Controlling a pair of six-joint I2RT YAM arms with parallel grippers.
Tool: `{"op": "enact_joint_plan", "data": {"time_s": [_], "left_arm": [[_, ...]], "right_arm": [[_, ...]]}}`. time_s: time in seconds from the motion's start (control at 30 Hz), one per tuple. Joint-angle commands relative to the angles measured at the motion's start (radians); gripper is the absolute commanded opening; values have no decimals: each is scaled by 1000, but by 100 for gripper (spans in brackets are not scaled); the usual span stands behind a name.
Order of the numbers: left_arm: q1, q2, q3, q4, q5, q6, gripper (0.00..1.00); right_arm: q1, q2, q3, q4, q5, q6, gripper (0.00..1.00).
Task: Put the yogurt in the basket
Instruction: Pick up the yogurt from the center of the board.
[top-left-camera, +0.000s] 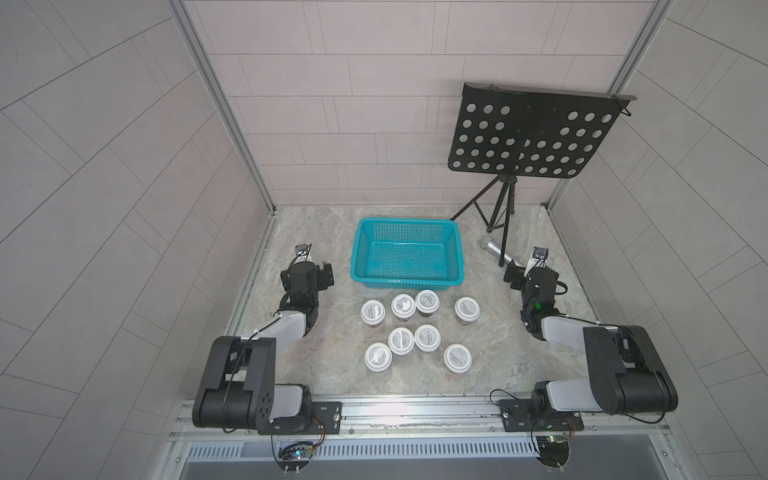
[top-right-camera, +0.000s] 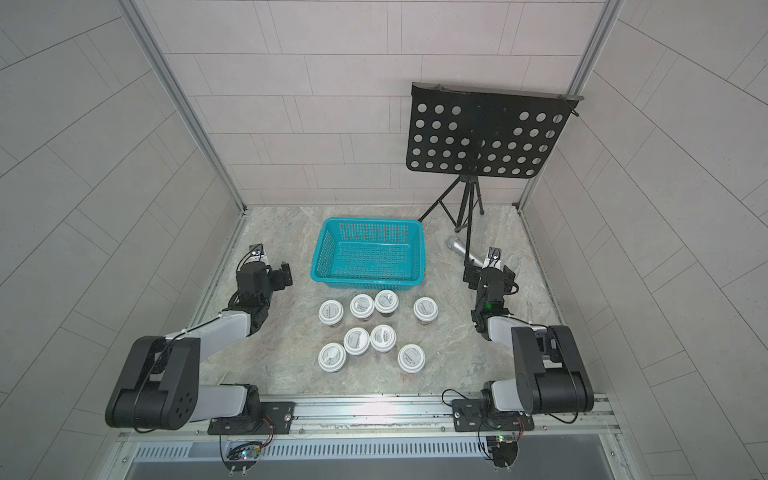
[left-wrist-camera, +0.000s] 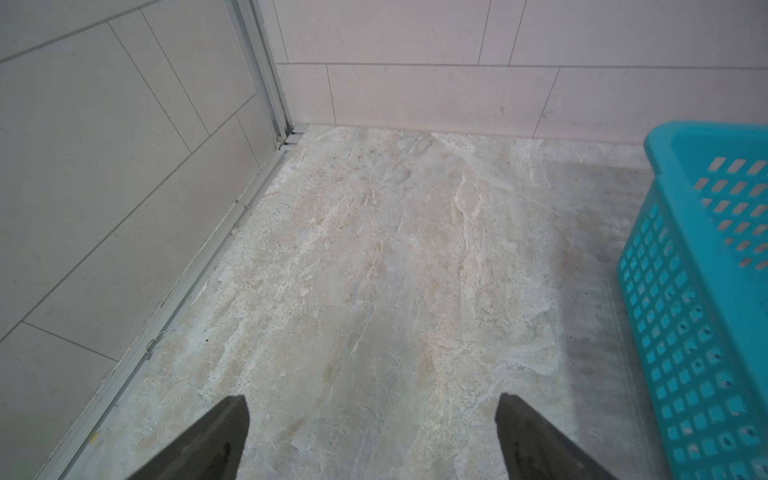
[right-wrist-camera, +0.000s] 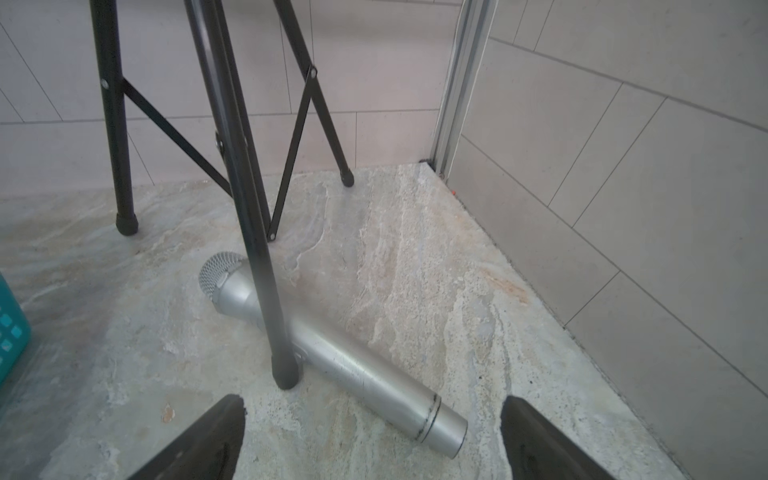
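Several white-lidded yogurt cups (top-left-camera: 427, 338) (top-right-camera: 382, 338) stand upright in two loose rows on the stone tabletop, just in front of the teal mesh basket (top-left-camera: 405, 283) (top-right-camera: 365, 283). The basket holds nothing. My left gripper (top-left-camera: 308, 272) (top-right-camera: 264, 275) (left-wrist-camera: 372, 409) hovers left of the basket, open, with only bare table between its fingers; the basket wall (left-wrist-camera: 685, 324) shows beside it. My right gripper (top-left-camera: 533, 275) (top-right-camera: 492, 274) (right-wrist-camera: 372, 411) sits to the basket's right, open and empty, with a basket corner (right-wrist-camera: 10, 332) at the edge of its view.
A black perforated music stand (top-left-camera: 536, 133) on a tripod stands at the back right, one leg (right-wrist-camera: 266, 291) crossing a silver microphone (top-left-camera: 492, 249) (right-wrist-camera: 332, 357) that lies just ahead of my right gripper. Tiled walls enclose three sides. A metal rail (top-left-camera: 415, 409) runs along the front.
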Motion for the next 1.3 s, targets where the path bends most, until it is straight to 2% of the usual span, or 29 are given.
{"op": "enact_joint_plan", "data": {"time_s": [0.0,0.1,0.17,0.3,0.4,0.57,0.8,0.9,1.07,1.27], "left_arm": [[5,-61,40,-145,-44,-83,100],[-10,-112,90,-272,-42,-168,100],[-37,-142,121,-358,-83,-234,100],[-122,-193,215,-601,-167,-384,100],[-157,-219,293,-787,-133,-460,100],[-160,-278,379,-974,60,-450,100],[-159,-357,434,-1127,291,-333,100],[-159,-387,422,-1153,313,-284,100],[-158,-438,370,-1150,265,-274,100],[-158,-474,350,-1144,256,-279,100]], "right_arm": [[5,-85,32,-208,43,72,100],[4,-154,110,-442,29,186,100],[5,-176,184,-623,-25,241,100],[24,-184,289,-856,-203,257,100],[70,-189,339,-1000,-230,225,100],[130,-165,449,-1216,-347,155,100],[289,-129,549,-1408,-365,118,100],[343,-115,565,-1456,-362,112,96],[405,-73,576,-1504,-342,106,91],[439,-27,584,-1513,-349,95,93]]}}
